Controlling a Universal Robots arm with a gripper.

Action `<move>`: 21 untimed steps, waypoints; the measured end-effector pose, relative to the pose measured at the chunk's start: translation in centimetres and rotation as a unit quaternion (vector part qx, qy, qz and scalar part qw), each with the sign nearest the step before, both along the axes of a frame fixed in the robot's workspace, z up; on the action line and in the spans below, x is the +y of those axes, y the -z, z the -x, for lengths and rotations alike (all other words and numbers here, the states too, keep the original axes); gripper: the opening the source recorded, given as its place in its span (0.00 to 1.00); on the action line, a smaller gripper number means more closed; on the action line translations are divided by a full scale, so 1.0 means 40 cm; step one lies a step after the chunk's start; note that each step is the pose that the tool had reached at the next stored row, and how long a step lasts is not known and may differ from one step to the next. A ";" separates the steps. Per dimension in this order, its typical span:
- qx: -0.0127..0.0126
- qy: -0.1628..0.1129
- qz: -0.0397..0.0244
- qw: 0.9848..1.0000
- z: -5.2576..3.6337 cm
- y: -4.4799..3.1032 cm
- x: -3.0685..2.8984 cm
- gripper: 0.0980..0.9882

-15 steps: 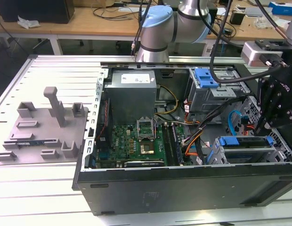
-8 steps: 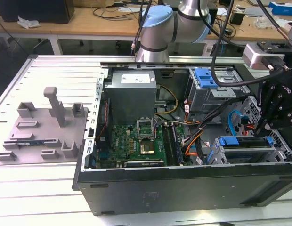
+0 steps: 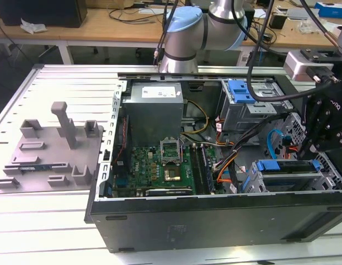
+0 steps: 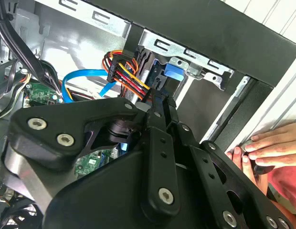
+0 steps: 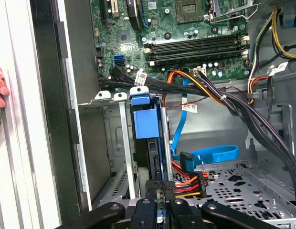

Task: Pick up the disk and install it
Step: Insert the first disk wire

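The disk stands on edge in a slot of the metal drive cage at the front corner of the open computer case, on the exterior view's right. Its blue bracket faces the camera in the first wrist view, with the dark body running down behind it. The black gripper sits right at the disk's near end, its fingers drawn together and shut. In the second wrist view the gripper tips reach just short of the blue bracket. Whether they touch the disk is hidden.
A person's hands are over the white table, beyond the case edge. Bundled power wires and a blue flat cable lie close to the gripper. The motherboard, grey power supply and a second blue-latched cage fill the case. A grey fixture lies outside.
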State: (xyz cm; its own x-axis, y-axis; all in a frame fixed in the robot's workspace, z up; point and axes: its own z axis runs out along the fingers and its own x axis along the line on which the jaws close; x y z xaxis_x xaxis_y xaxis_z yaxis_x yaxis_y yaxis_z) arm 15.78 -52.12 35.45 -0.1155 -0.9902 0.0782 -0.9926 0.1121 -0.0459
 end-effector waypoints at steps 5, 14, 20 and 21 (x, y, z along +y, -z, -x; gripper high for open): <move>0.000 0.000 0.000 1.000 0.001 0.000 0.003 0.08; 0.000 0.000 0.000 1.000 0.001 0.000 0.006 0.08; 0.000 0.000 0.000 1.000 0.000 0.000 0.007 0.08; 0.000 0.000 0.000 1.000 0.000 0.000 0.007 0.08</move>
